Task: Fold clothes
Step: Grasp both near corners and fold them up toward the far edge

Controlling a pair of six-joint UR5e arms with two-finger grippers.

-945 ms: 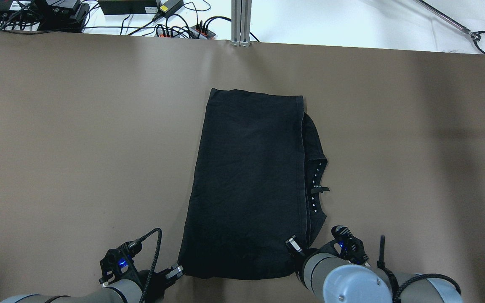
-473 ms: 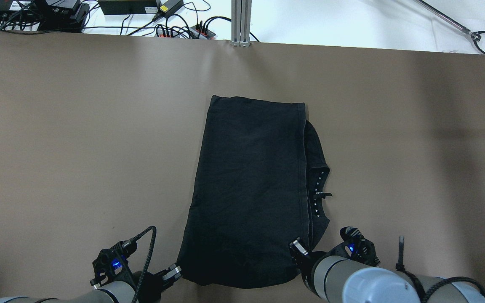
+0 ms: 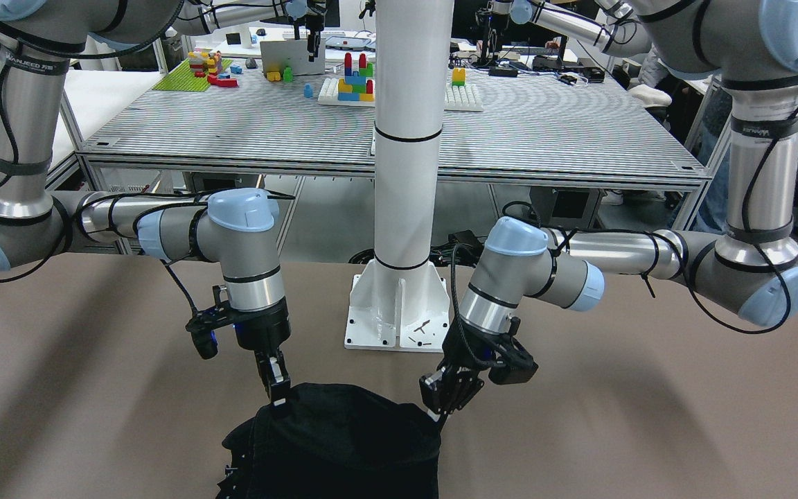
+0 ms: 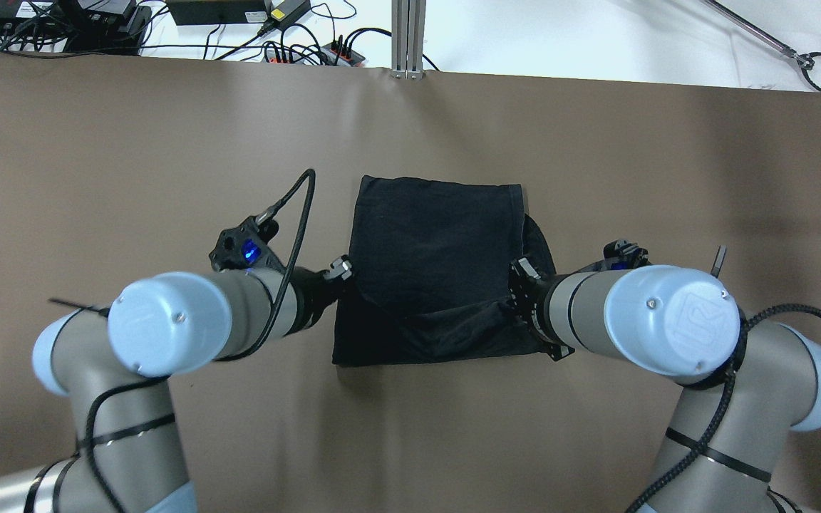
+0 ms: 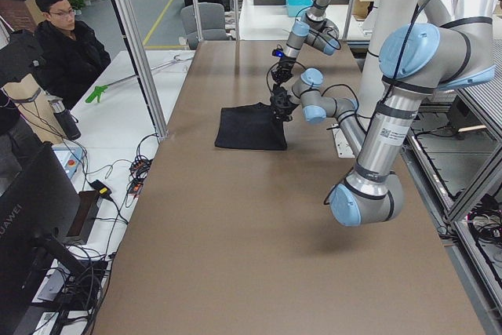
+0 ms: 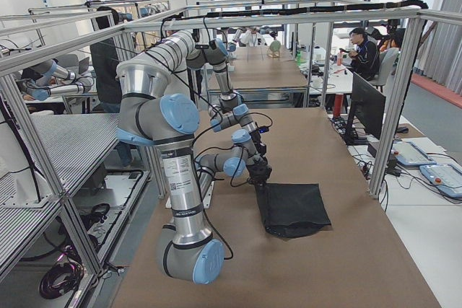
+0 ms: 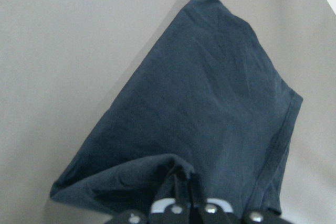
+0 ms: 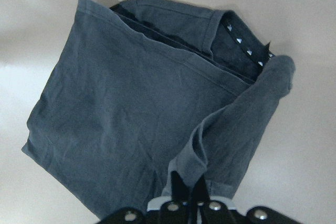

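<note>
The clothes (image 4: pixel 432 235) are one black garment lying mid-table, its near part lifted and doubled over toward the far hem. My left gripper (image 4: pixel 343 269) is shut on the garment's left near corner, and the left wrist view shows a pinched fold of the clothes (image 7: pixel 181 179) between its fingers. My right gripper (image 4: pixel 522 271) is shut on the right near corner, where the right wrist view shows a raised fold of the clothes (image 8: pixel 199 166). From the front, the left gripper (image 3: pixel 444 405) and right gripper (image 3: pixel 278 396) hold the clothes (image 3: pixel 337 443) well above the table.
The white pillar (image 3: pixel 399 173) with its base plate (image 3: pixel 371 326) stands between my arms at the robot's side of the brown table (image 4: pixel 97 178). Cables and power boxes (image 4: pixel 97 21) lie beyond the far edge. A person (image 5: pixel 67 45) sits off the table's far side.
Both arms have come forward from the near table edge, lifting the garment's near hem and carrying it toward the far hem. The visible garment is now about half as long.
</note>
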